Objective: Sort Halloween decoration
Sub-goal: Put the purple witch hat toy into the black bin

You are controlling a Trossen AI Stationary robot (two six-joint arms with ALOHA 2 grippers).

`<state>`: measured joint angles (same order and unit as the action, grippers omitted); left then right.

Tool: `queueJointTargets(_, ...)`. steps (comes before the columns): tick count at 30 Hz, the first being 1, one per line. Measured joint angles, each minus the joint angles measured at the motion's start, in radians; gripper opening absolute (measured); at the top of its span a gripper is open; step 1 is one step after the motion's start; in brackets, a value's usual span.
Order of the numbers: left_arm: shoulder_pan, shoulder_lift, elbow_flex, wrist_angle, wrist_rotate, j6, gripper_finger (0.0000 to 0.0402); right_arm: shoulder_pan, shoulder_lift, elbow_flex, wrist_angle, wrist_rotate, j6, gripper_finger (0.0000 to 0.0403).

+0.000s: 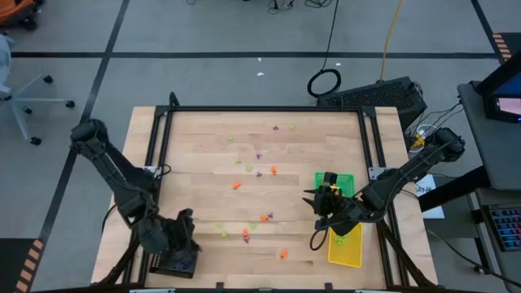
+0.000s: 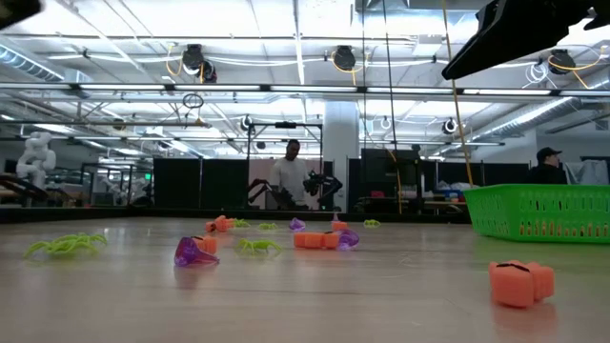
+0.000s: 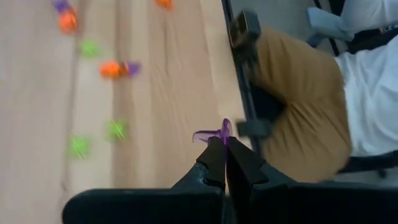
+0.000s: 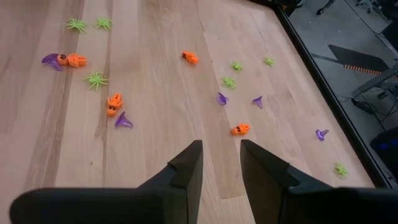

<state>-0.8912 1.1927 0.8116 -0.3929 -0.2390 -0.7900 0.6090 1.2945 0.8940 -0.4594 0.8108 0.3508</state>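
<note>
The left gripper (image 3: 224,144) was clamped on a small purple trinket (image 3: 217,132), its fingers pressed together around the piece, which stuck out past the fingertips. In the high view this gripper (image 1: 183,244) hung over the black tray (image 1: 163,265) at the table's near left corner. The left wrist view also showed a person seated just beyond the table edge (image 3: 239,74).

The right gripper (image 4: 219,163) stood with its fingers apart and nothing between them, looking out over the wooden table (image 4: 155,93). From above it (image 1: 326,213) sat near the green tray (image 1: 348,179), with the yellow tray (image 1: 348,252) just beside.

The rest of the Halloween decoration (image 1: 259,218) lay scattered across the middle of the table: orange pumpkin pieces (image 4: 114,103), lime green spiders (image 4: 95,79) and purple trinkets (image 4: 122,121), mostly apart, a few touching.

In the low view, people stood in the room behind.
</note>
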Motion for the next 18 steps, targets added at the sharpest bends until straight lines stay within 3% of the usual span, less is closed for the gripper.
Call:
queueJointTargets(9, -0.121, 0.000, 0.000, -0.116, 0.003, -0.248, 0.0000, -0.001, 0.000, 0.000, 0.004, 0.000, 0.002, 0.0093)
queueJointTargets(18, -0.199, 0.015, 0.000, -0.122, 0.003, -0.251, 0.0000, -0.001, 0.000, 0.000, 0.022, 0.000, -0.005, 0.0093)
